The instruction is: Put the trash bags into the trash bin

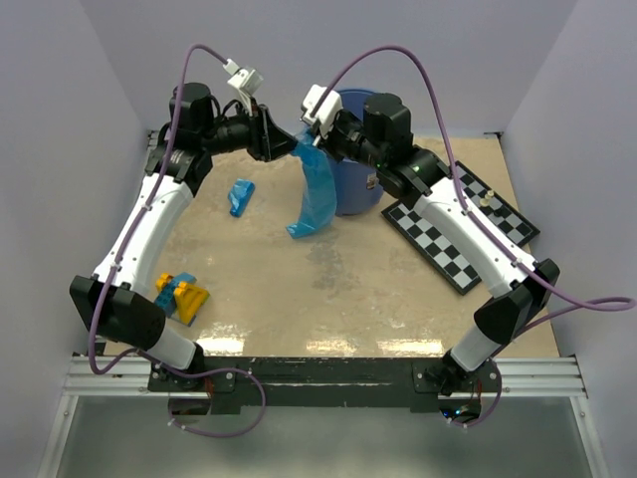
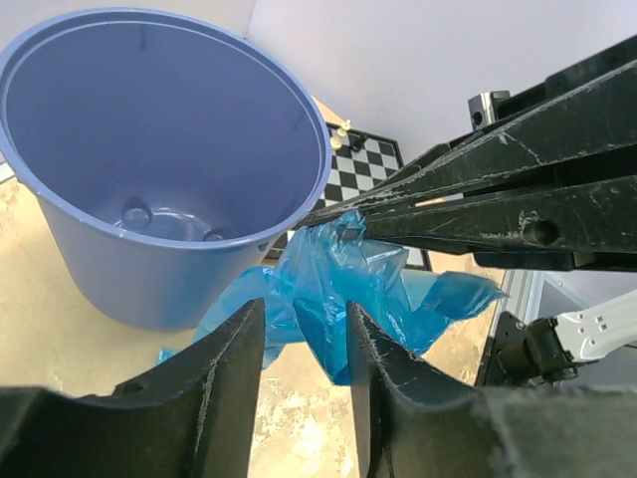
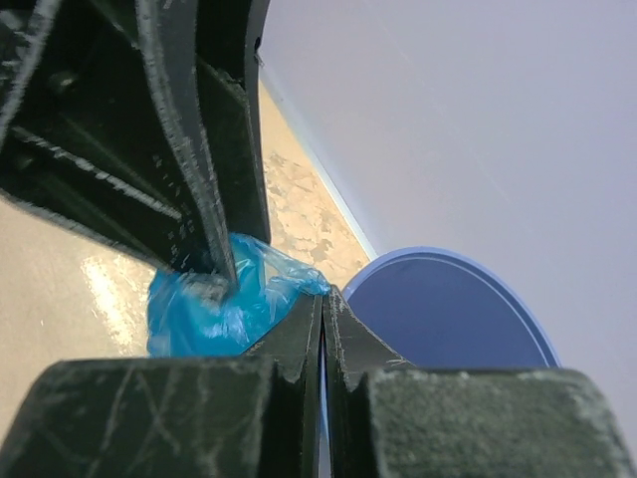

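I hold my left arm (image 1: 149,227) and right arm (image 1: 478,235) reaching forward, elbows out, wrists turned inward so the tips meet. My right gripper (image 3: 323,299) is clamped on the bag (image 2: 338,279); my left gripper (image 2: 302,324) stands part open.

A trash bag (image 1: 315,194) hangs where both arms' jaws meet, just beside the trash bin (image 1: 356,194) on the table (image 1: 299,299).

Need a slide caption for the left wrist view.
Left gripper open around the blue trash bag that the right gripper pinches, beside the trash bin, chessboard behind.
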Available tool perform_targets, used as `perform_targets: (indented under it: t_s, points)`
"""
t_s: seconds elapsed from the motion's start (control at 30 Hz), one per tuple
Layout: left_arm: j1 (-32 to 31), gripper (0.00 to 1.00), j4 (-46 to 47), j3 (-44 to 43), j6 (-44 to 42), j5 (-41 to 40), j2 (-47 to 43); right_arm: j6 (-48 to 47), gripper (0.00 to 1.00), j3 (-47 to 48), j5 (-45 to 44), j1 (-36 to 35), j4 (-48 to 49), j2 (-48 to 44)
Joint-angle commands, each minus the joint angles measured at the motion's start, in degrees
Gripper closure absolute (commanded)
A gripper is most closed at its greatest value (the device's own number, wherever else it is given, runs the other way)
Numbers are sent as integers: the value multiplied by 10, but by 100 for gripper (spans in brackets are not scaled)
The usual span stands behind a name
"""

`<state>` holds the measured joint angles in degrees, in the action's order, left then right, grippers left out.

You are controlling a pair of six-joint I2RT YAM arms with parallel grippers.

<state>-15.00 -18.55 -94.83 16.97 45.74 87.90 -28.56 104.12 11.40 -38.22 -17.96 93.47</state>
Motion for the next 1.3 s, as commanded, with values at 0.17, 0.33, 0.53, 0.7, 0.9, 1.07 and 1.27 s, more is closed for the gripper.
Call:
perform_targets:
  t_s: [0.17, 0.33, 0.53, 0.7, 0.9, 1.07, 1.27]
  points:
    - [4, 49, 61, 6, 61, 95, 7, 1, 100, -7, -5, -1, 41, -17]
    - [5, 69, 62, 17, 55, 128, 17, 17, 100, -8, -40, 0, 66, -23]
    - [22, 100, 62, 25, 45, 80, 8, 18, 100, -25, -62, 0, 65, -40]
    - [25, 100, 61, 10, 3, 20, 3, 68, 73, -16, -91, 11, 49, -36]
    - [24, 100, 112, 51, 28, -47, -15, 215, 35, 73, -126, 13, 4, -12]
    - [23, 100, 176, 87, 27, -72, -44, 274, 45, 100, 6, 13, -24, 2]
    - [9, 100, 206, 111, -30, -75, -69, 343, 47, 136, 41, 17, -13, 49]
